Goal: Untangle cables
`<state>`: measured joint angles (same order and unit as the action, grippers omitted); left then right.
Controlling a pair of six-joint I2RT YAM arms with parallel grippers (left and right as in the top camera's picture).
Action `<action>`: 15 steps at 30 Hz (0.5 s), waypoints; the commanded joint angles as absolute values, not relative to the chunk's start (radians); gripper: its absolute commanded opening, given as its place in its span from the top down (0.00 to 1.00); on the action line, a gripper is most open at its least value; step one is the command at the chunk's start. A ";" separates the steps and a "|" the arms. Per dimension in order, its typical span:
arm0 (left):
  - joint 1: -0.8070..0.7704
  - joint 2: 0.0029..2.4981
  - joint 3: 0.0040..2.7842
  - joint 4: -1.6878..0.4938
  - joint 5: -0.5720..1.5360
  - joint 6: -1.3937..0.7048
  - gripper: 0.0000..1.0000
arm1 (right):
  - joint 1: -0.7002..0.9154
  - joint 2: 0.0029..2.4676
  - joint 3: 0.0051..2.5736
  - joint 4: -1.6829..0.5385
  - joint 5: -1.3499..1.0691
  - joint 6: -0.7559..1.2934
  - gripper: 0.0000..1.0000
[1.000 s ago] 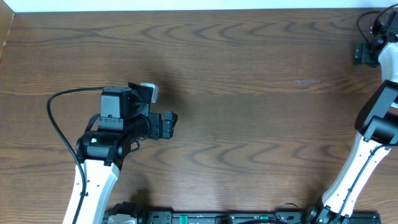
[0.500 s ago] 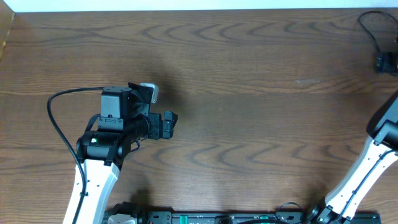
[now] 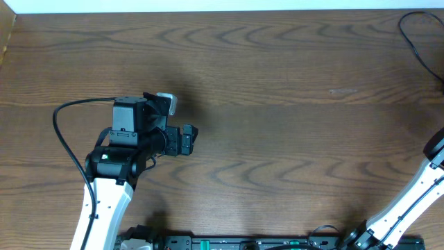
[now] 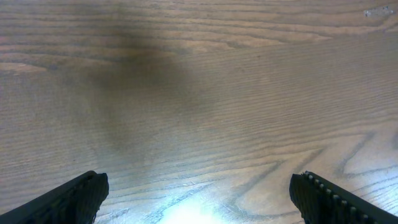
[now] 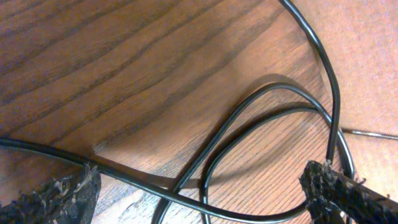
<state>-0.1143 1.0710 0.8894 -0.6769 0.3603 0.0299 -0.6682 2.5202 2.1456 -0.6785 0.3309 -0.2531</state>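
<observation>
Thin black cords lie in crossing loops on the wood at the table's edge in the right wrist view. No white cord or plug end shows, and I cannot tell whether these are the task's cables or arm wiring. My right gripper is open just above them, with one strand running between its fingertips; it is outside the overhead view. My left gripper is open and empty over bare wood at the table's left, as the left wrist view also shows.
A thick black cable loops out from the left arm. A black cable curves across the far right corner. The right arm's white link rises at the right edge. A tan surface lies beyond the table's edge.
The right arm has swung further right, and its gripper has left the overhead view at the far right corner. The left arm has not moved.
</observation>
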 commanded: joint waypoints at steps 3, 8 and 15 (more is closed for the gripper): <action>-0.120 1.071 0.884 -0.687 0.358 0.030 0.02 | -0.678 2.535 2.144 -0.686 0.389 -0.115 0.01; -0.120 1.071 0.884 -0.694 0.358 0.030 0.02 | -0.686 2.535 2.144 -0.722 0.430 -0.008 0.01; -0.120 1.071 0.884 -0.717 0.358 0.047 0.02 | -0.715 2.536 2.144 -0.843 0.439 0.226 0.01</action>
<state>-0.1143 1.0710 0.8894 -0.7006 0.3603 0.0299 -0.6876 2.5198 2.1479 -0.7982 0.4053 0.0635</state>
